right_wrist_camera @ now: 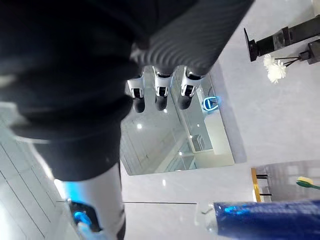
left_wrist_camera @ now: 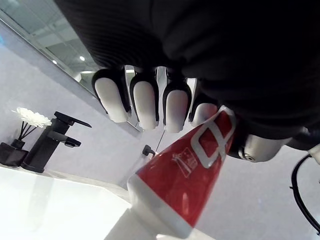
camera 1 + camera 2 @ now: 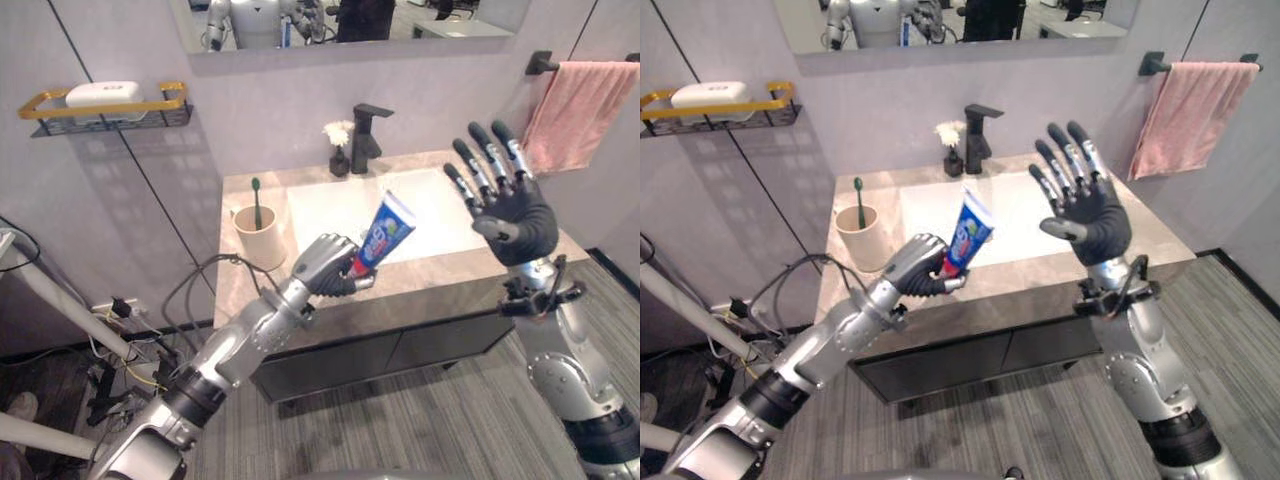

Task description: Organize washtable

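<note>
Your grey stone bench (image 3: 420, 275) carries a beige cup (image 3: 260, 240) holding a green toothbrush (image 3: 256, 196). Your right robot hand (image 3: 512, 208) hangs raised, fingers spread, empty. Your left robot hand (image 3: 325, 265) is curled round the blue-red-white toothpaste tube (image 3: 386, 230) above the bench's front edge — a slack grip could drop it floorward. Its print is unreadable.

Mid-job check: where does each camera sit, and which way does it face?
Left eye view: head, looking down at the washtable; left hand clasps the toothpaste tube, right hand raised, open.
Right eye view: head, slightly alongside; same scene, both arms.
Left wrist view: left wrist, along its curled fingers toward the faucet.
Right wrist view: right wrist, past straight fingers toward the mirror.
Shared: the toothpaste tube shows in all four.
</note>
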Available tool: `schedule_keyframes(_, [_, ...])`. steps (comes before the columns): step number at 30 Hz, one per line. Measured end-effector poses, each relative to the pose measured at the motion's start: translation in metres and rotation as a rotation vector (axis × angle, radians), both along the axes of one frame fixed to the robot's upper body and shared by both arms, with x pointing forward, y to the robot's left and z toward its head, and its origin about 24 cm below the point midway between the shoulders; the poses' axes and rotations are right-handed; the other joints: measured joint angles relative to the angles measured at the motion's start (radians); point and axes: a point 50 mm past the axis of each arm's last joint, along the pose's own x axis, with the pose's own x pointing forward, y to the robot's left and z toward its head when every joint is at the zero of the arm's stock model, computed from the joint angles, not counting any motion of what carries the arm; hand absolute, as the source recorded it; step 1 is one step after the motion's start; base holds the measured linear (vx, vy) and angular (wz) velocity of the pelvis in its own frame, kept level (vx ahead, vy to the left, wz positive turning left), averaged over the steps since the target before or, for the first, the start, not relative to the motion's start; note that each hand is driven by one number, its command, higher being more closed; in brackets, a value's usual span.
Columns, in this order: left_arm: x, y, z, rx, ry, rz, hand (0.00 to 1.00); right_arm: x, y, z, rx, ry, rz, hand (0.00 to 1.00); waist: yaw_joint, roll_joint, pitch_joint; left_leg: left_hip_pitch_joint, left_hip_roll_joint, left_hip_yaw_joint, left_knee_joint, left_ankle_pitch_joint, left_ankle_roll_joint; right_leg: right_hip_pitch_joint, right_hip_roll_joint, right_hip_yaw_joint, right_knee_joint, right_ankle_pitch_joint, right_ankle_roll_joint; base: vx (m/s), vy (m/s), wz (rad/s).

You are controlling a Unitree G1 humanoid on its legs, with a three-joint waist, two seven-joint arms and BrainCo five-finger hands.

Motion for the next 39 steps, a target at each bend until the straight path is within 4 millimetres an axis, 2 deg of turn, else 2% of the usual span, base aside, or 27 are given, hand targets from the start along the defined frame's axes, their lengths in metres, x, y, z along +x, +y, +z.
schedule_keyframes(6, [0.002, -0.008, 0.008, 0.053, -0.036, -0.062, 1.0, 0.003, 0.013, -0.002, -0.072, 0.016, 0.056, 0.0, -0.001, -0.008, 0.005, -0.004, -0.001, -0.013, 0.0, 0.001, 0.0, 0.002, -0.002, -0.01, 0.0, 0.0, 0.0, 0.0, 0.0, 0.04])
schedule_keyframes(12, [-0.001, -0.014, 0.005, 0.074, -0.022, -0.097, 1.0, 0.007, 0.021, -0.006, -0.135, 0.046, 0.095, 0.0, 0.0, -0.011, 0.007, -0.012, -0.001, -0.03, 0.0, 0.004, 0.0, 0.004, -0.003, -0.024, 0.0, 0.0, 0.0, -0.01, -0.004, 0.09])
schedule_keyframes(18, [0.0, -0.01, 0.003, 0.106, -0.012, -0.093, 1.0, 0.008, 0.013, -0.01, -0.243, 0.07, 0.095, 0.0, -0.001, -0.013, 0.009, -0.016, -0.001, -0.045, -0.004, 0.008, 0.001, 0.006, -0.005, -0.031, 0.005, -0.004, 0.001, -0.01, -0.003, 0.06])
schedule_keyframes(24, [0.0, -0.009, 0.003, 0.11, -0.011, -0.095, 1.0, 0.006, 0.013, -0.011, -0.307, 0.062, 0.106, 0.0, -0.002, -0.017, 0.016, -0.014, -0.001, -0.048, -0.006, 0.008, 0.001, 0.004, -0.005, -0.033, 0.019, -0.013, 0.0, 0.0, 0.0, 0.01])
schedule_keyframes(30, [0.002, -0.006, 0.006, 0.102, -0.017, -0.081, 1.0, 0.003, 0.004, -0.011, -0.349, 0.058, 0.096, 0.0, -0.001, -0.017, 0.016, -0.014, -0.001, -0.047, -0.006, 0.009, 0.0, 0.003, -0.005, -0.032, 0.019, -0.013, 0.0, 0.0, 0.0, 0.0])
schedule_keyframes(39, [0.009, 0.007, 0.014, 0.088, -0.024, -0.032, 1.0, 0.003, -0.005, 0.0, -0.397, 0.012, 0.072, 0.0, -0.002, -0.017, 0.016, -0.011, 0.0, -0.029, -0.005, 0.009, -0.001, -0.001, -0.004, -0.022, 0.019, -0.013, 0.0, -0.01, 0.0, -0.03])
